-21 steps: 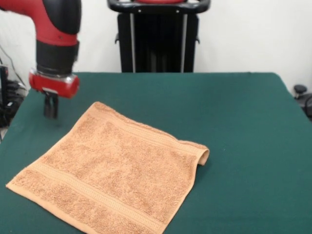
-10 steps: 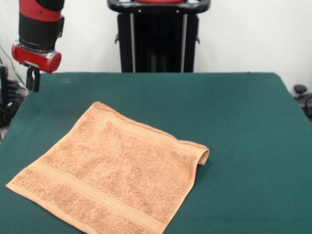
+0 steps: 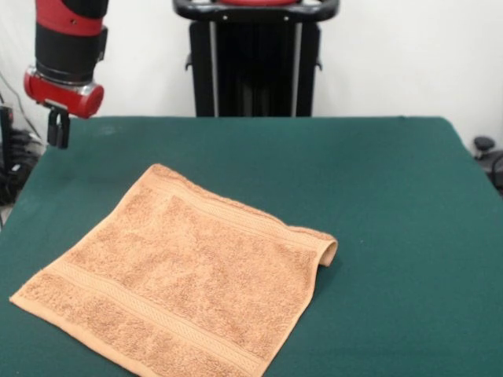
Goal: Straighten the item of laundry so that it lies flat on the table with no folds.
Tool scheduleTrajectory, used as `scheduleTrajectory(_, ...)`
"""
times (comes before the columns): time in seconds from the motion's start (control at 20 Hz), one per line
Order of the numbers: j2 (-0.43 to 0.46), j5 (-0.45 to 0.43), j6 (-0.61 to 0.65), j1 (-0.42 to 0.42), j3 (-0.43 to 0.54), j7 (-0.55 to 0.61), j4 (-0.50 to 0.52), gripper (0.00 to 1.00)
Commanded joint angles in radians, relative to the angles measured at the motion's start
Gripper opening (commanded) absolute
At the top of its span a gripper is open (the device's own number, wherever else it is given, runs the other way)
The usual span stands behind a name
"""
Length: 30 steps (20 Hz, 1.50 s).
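1 orange-tan terry hand towel (image 3: 177, 283) lies near-flat on the green table (image 3: 393, 204), front-left in view; 1 corner curled under at its right. 1 gripper (image 3: 57, 129) hangs raised over the far-left table edge, pressed together, holding nothing. Step looks like final tidy: next move calls for pulling that corner out.

I count one square orange-tan terry hand towel (image 3: 185, 283), with two woven band stripes on it. I see one large dark green felt-topped table (image 3: 377, 196) under it. I have one red and black arm, carrying one dark gripper (image 3: 58, 128).
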Motion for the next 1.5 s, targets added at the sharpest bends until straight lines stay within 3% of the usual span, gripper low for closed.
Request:
scheduleTrajectory(0.05,0.022,0.042,0.062,0.080,0.123,0.138,0.110,0.00)
scheduleTrajectory(0.65,0.022,0.199,0.053,0.226,0.133,0.244,0.110,0.00)
scheduleTrajectory(1.5,0.077,0.360,0.003,0.346,0.116,0.262,0.099,0.00)
